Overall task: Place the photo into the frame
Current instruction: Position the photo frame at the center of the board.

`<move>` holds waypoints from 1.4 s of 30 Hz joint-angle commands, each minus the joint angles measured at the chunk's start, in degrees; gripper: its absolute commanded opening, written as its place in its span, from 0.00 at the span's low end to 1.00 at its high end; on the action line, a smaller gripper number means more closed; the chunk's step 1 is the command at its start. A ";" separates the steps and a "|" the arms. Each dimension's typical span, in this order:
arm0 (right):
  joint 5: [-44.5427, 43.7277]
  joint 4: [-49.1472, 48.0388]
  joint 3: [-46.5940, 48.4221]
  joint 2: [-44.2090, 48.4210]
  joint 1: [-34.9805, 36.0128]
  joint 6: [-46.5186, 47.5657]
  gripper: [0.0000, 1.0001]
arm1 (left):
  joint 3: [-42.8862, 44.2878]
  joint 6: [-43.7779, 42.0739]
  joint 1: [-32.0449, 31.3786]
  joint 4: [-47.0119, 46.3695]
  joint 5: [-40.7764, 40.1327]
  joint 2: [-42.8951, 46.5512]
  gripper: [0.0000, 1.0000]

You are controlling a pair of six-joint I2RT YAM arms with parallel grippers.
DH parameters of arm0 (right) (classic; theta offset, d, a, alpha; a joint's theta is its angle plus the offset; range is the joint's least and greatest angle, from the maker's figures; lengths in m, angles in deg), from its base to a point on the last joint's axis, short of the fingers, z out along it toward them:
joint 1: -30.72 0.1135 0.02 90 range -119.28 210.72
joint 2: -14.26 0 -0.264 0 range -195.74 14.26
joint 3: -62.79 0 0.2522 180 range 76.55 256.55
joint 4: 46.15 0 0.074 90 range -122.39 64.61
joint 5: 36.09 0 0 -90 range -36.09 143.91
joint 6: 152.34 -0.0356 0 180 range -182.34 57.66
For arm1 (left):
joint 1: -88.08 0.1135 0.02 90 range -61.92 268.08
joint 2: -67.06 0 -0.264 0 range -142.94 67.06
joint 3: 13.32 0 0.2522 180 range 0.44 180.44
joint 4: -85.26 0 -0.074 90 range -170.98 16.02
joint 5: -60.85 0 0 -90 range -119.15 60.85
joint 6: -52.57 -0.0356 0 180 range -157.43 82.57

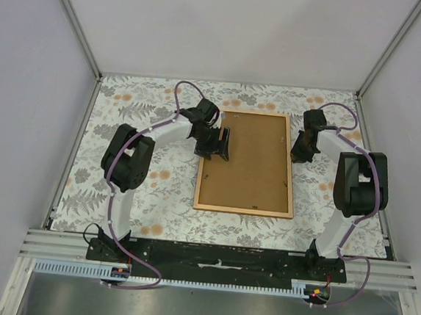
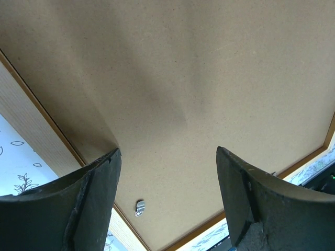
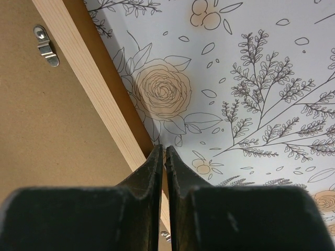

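Brown fibreboard fills the middle of the tabletop [image 1: 127, 99]: the backing board [image 1: 250, 168] lies inside the frame [image 1: 243, 209], which rests back-up and flat on the floral cloth, its long sides running away from the arm bases. The photo itself shows in no view. It is probably under the board, but that cannot be confirmed.

Past the frame's near rail, the left gripper [image 2: 167, 152] hangs over the board's left half with its fingers spread wide and nothing between them. Whether the tips touch the board cannot be told. Across the frame, the right gripper [image 3: 162, 150] has its fingers pressed almost together on nothing, tips at the outer edge of the right rail, over the seam with the cloth.

A small metal turn clip [image 3: 46, 46] sits on the board beside that rail, and whether it locks the board cannot be told.

The likely trouble starts with the closed right fingers nudging the rail, which would slide the whole frame on the smooth cloth. An off-centre push from the left gripper could also tip the board and crease a print beneath. If the clips are loose, lifting the frame could spill board and photo.

No brand, label or writing is legible anywhere.
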 commanded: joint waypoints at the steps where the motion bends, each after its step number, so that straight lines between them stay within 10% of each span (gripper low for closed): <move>1: 1.21 -1.04 -0.96 2.85 0.45 -0.20 0.13 | 1.04 0.99 -0.22 -0.69 0.62 -0.86 0.80; 24: 4.55 -1.74 -7.02 11.37 10.29 -1.87 0.16 | -17.40 6.00 -0.13 -4.21 -7.38 11.79 0.80; 32: 3.23 -0.60 -13.70 23.14 10.90 2.09 0.52 | -19.35 4.86 0.22 -4.82 -5.28 16.10 0.80; 42: 2.61 0.11 -23.98 30.80 17.67 1.12 0.58 | -18.82 6.08 1.10 -1.84 -10.87 23.48 0.77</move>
